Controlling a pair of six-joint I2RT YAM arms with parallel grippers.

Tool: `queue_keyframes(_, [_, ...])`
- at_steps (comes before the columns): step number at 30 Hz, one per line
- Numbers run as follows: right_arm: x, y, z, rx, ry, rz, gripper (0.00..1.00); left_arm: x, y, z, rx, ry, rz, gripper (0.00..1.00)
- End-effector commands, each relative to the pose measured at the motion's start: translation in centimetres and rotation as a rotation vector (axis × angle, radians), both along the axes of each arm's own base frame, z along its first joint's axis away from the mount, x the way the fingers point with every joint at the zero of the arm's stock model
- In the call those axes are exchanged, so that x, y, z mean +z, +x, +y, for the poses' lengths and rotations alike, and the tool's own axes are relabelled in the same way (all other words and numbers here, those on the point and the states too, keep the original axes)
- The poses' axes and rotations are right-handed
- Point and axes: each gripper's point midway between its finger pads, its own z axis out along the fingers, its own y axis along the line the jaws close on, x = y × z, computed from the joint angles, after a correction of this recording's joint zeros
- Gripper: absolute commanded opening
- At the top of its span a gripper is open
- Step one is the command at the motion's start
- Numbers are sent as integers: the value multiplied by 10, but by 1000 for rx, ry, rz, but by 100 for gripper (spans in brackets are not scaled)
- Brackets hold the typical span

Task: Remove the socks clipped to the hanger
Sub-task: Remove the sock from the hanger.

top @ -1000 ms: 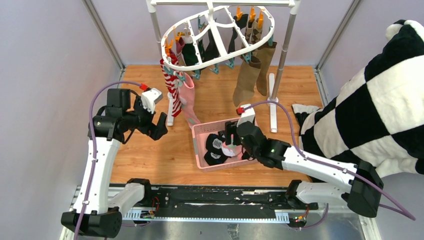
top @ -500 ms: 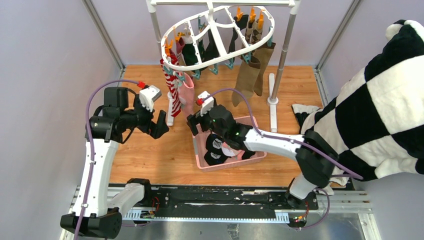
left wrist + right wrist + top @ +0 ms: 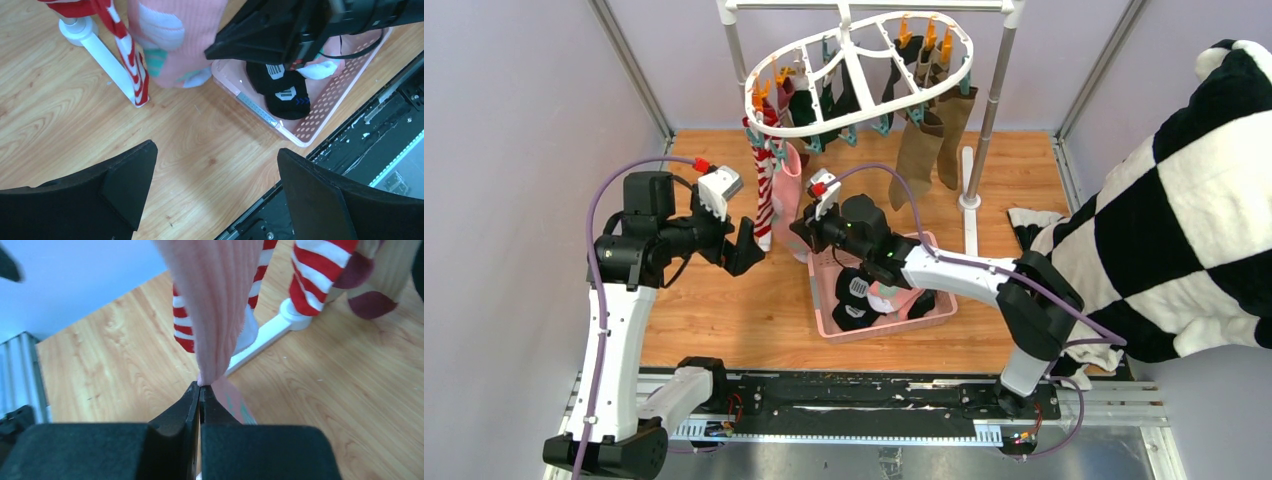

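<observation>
The white oval hanger [image 3: 859,70] hangs from the rack with socks clipped round it: a red-white striped sock [image 3: 766,195], a pink sock [image 3: 788,188], olive-brown socks [image 3: 919,155] and dark ones at the back. My right gripper [image 3: 802,232] is shut on the lower end of the pink sock [image 3: 215,305], which is pinched at the fingertips [image 3: 200,386] and still hangs from above. My left gripper [image 3: 215,149] stands wide open over bare wood, left of the striped sock [image 3: 125,55], holding nothing.
A pink slotted basket [image 3: 824,262] with black socks [image 3: 854,290] sits under the right arm. The grey pole rack [image 3: 989,100] has white feet [image 3: 969,205] on the wooden floor. A black-and-white checked plush cloth [image 3: 1184,200] fills the right side.
My right arm swung left from over the basket to the pink sock and shut on its lower end. The hanger turned slightly. My left arm barely shifted.
</observation>
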Motion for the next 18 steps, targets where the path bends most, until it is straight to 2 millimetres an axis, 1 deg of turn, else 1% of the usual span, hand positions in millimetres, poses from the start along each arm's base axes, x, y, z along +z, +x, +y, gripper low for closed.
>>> queue_keyframes(1, [52,-44,-3,171,141,-8,0,10,-1,-9,-43,-38,-14,100])
queue_keyframes(4, [67,-75,-12,267,205,9,0,16,-4,-16,-85,-67,-24,100])
queue_keyframes(6, [73,-94,-18,324,248,26,0,20,-6,-21,-116,-86,-31,100])
queue_keyframes(8, [80,-109,-23,375,280,43,0,22,-8,-25,-143,-102,-33,100])
queue_keyframes(10, [82,-124,-26,424,297,61,0,23,-8,-27,-157,-116,-28,100])
queue_keyframes(13, [82,-142,-30,478,317,86,0,23,-11,-32,-186,-139,-21,100])
queue_keyframes(18, [94,-164,-31,580,355,91,0,23,-21,-46,-259,-217,20,100])
